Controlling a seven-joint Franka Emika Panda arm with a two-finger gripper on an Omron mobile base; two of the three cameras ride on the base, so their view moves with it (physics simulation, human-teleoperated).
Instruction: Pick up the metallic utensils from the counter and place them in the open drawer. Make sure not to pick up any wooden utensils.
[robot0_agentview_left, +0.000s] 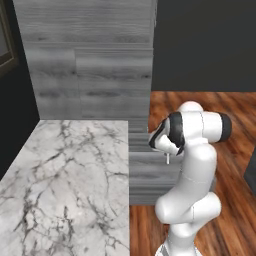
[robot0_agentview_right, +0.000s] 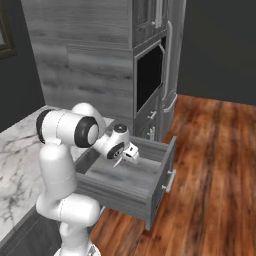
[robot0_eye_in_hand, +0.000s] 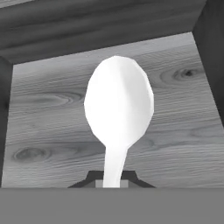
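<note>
jaws pinch the white spoon (robot0_eye_in_hand: 118, 109) handle, bowl above the open drawer (robot0_agentview_right: 150, 182) floor.

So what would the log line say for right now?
pincer: shut on spoon | place: above open drawer | spoon: pale, bowl forward | release: not yet

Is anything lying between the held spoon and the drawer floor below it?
No. In the hand view the spoon, held by the gripper, hangs over the drawer's bare grey wood floor.
</note>
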